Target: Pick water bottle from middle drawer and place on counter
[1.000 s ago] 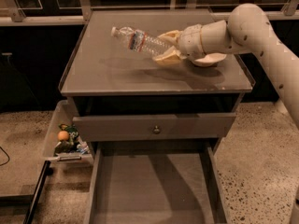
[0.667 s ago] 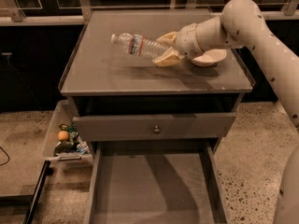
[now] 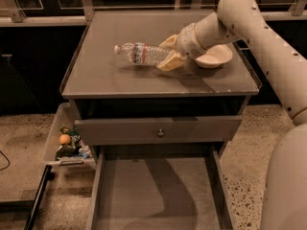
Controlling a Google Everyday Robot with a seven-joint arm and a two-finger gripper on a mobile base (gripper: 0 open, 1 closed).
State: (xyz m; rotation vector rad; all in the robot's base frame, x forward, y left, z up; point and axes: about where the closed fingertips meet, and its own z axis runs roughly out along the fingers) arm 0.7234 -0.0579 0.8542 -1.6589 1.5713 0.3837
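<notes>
currently: gripper (image 3: 162,55) was over the right half of the tabletop (image 3: 105,78), reached in from the right on the white arm (image 3: 249,20). its 2 fingers (image 3: 170,65) were clamped on the base end of the water bottle (image 3: 141,54), 1 finger on the far side and 1 on the near side.

bottle was horizontal, white cap pointing left, red-and-blue label band about mid-body. it sat roughly centre of the tabletop, with a shadow just under it; could not tell if it was touching the surface or just above it.

white bowl (image 3: 216,56) sat on the tabletop just right of the gripper, partly behind the wrist.

below the tabletop, a shut drawer front (image 3: 201,128) with 1 small round knob (image 3: 160,133). under that, the middle drawer (image 3: 153,200) stood open toward the camera, flat grey bottom showing, shadow across it.

left of the cabinet, a pale bin (image 3: 52,138) of toys on the speckled floor (image 3: 19,138).
</notes>
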